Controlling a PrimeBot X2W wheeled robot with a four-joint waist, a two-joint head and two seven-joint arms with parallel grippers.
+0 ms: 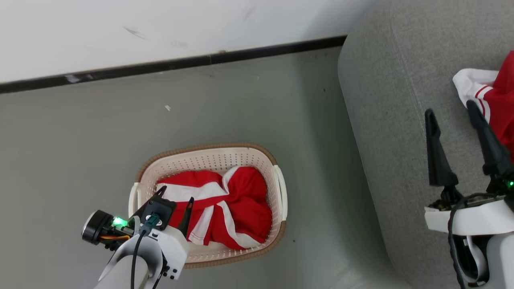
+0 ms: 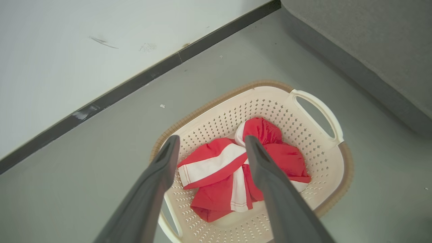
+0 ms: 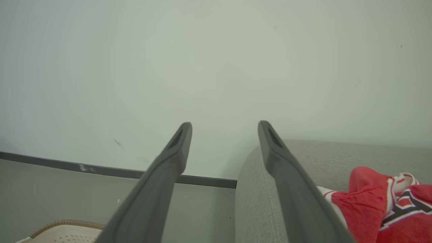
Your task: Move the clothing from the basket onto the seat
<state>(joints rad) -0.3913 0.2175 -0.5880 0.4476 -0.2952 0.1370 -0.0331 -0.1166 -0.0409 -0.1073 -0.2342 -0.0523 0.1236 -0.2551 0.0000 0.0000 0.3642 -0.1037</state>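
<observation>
Floor (image 1: 100, 132), grey, meeting white wall (image 1: 120, 28) at black skirting (image 1: 180, 62).
Basket (image 1: 209, 160) stands on floor near seat (image 1: 381, 100), at its rounded end, red-and-white clothing (image 1: 241, 200) heaped inside; another garment (image 1: 502, 104) lies on seat. Left gripper (image 1: 176, 193) spread wide over basket, empty; right gripper (image 1: 450, 108) wide, empty, over seat.

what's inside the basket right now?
A crumpled heap of red clothing with white stripes lies on the basket's perforated base. Whether it is one piece or several, and anything beneath it, is covered.
</observation>
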